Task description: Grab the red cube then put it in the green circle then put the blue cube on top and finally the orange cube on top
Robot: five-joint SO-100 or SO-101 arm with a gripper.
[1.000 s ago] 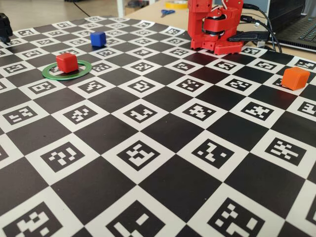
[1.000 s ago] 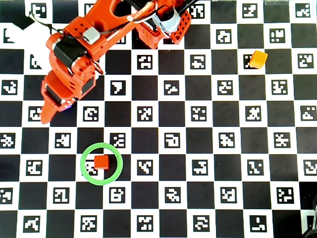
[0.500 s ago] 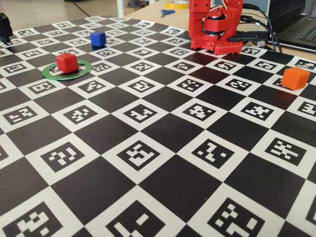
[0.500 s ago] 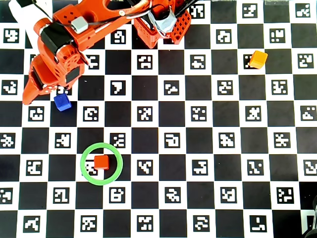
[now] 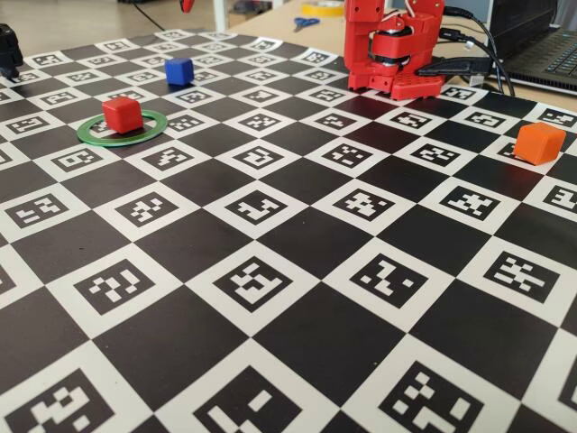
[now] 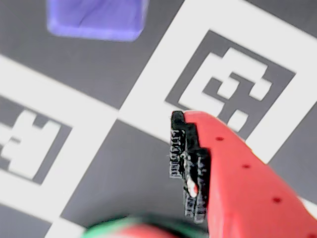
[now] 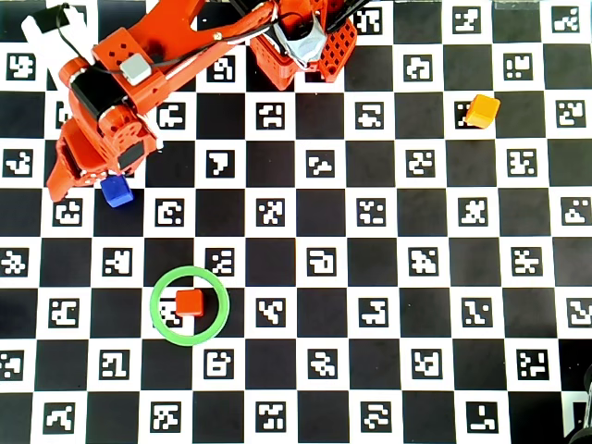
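The red cube (image 7: 189, 302) (image 5: 122, 115) rests inside the green circle (image 7: 157, 294) (image 5: 149, 129). The blue cube (image 7: 117, 191) (image 5: 179, 71) sits on the board, up and left of the circle in the overhead view. My gripper (image 7: 81, 182) hovers over the blue cube's left upper side and hides part of it. In the wrist view the blue cube (image 6: 96, 17) lies at the top edge, ahead of my gripper (image 6: 116, 141). Only one red finger with a black pad (image 6: 187, 163) shows there, with bare board beside it. The orange cube (image 7: 481, 110) (image 5: 539, 142) stands far to the right.
The arm's base (image 7: 301, 42) (image 5: 393, 50) stands at the board's far edge. A laptop (image 5: 541, 45), cables and scissors (image 5: 306, 23) lie behind the board. A dark object (image 5: 7, 50) sits at the far left corner. A blurred green and red shape (image 6: 133, 230) fills the wrist view's bottom edge.
In the overhead view the arm swung left and up, uncovering the blue cube, then settled with its gripper just over the cube's upper left. The cubes have not moved.
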